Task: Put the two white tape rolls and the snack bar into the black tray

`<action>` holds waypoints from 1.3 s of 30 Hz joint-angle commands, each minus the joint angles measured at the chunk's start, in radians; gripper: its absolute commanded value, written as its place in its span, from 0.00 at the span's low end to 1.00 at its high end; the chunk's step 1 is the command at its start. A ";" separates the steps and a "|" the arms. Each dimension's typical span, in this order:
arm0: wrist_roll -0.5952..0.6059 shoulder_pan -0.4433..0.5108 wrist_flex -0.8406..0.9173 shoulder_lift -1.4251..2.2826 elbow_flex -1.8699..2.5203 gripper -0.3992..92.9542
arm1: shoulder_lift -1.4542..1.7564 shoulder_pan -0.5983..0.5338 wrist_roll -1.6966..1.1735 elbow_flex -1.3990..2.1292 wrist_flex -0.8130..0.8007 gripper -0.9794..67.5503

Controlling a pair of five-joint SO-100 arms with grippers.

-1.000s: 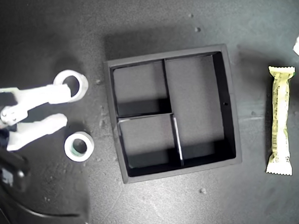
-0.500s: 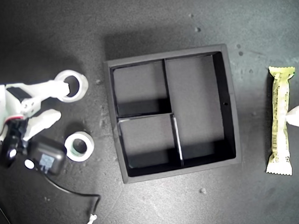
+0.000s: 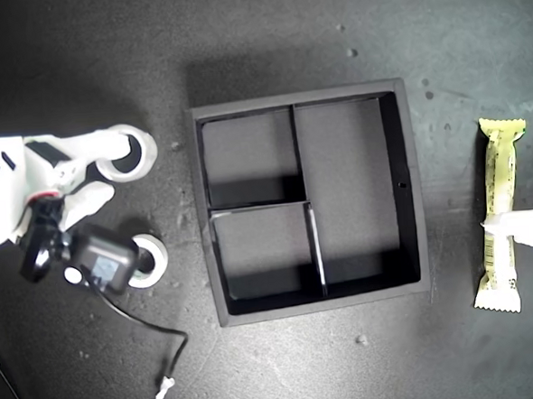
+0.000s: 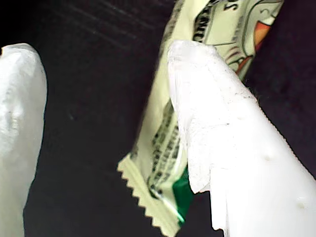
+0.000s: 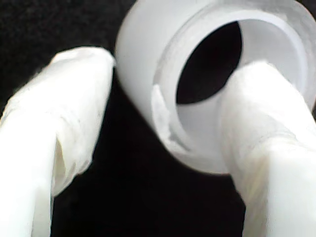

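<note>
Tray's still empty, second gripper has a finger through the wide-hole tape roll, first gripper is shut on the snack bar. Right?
Not quite. My first gripper is open: the first wrist view shows one finger over the snack bar and the other well apart from it. The black tray is empty, and my second gripper has a finger through the wide-hole tape roll.

- Dark matte grey tabletop point(image 3: 266, 37) fills the exterior view, faintly scuffed and mottled.
- Small pale specks of debris point(image 3: 352, 52) sit on it above the middle of the exterior view; one more speck point(image 3: 361, 340) lies lower down.
- A scatter of whitish crumbs point(image 3: 179, 225) dusts the surface left of centre in the exterior view.
</note>
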 commanded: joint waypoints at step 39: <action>0.104 0.020 0.373 -0.170 -0.707 0.01 | -0.227 0.009 -0.270 -0.337 0.003 0.02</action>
